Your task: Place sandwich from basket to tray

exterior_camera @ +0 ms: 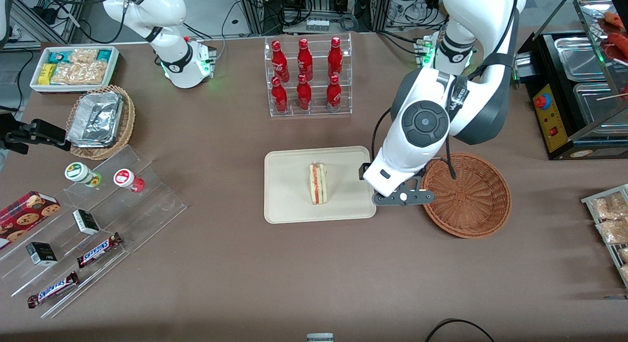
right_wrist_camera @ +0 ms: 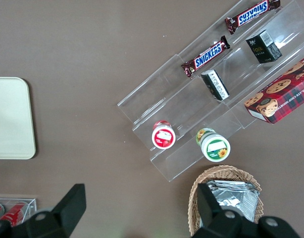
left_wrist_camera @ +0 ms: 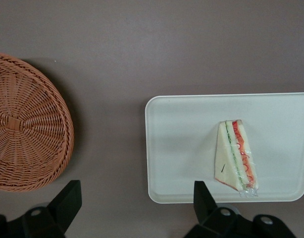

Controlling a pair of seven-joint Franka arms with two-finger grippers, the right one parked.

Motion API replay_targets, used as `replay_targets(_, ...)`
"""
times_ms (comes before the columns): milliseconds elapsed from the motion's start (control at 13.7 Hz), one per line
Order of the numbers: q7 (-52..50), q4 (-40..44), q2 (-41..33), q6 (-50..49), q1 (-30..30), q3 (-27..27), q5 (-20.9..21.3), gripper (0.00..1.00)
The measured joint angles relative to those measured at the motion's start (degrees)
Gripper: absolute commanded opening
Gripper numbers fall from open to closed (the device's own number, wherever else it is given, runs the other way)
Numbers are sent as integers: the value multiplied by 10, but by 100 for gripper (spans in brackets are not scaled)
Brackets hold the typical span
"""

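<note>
The sandwich (exterior_camera: 318,183) is lying on the tray (exterior_camera: 289,204), cut edge showing. The gripper (left_wrist_camera: 134,206) is hovering above the table (exterior_camera: 304,273) between the tray and the basket (exterior_camera: 483,219), its fingers (left_wrist_camera: 68,198) spread wide apart and holding nothing.

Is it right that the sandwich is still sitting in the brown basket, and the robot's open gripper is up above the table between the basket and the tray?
Not quite. The sandwich lies on the tray; the basket is empty, as the front view shows. The rest holds: the open gripper is above the table between them.
</note>
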Motion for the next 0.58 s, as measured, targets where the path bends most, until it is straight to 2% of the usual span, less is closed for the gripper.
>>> replay_targets(583,0,-9,-49,-44,-1,17,0,100)
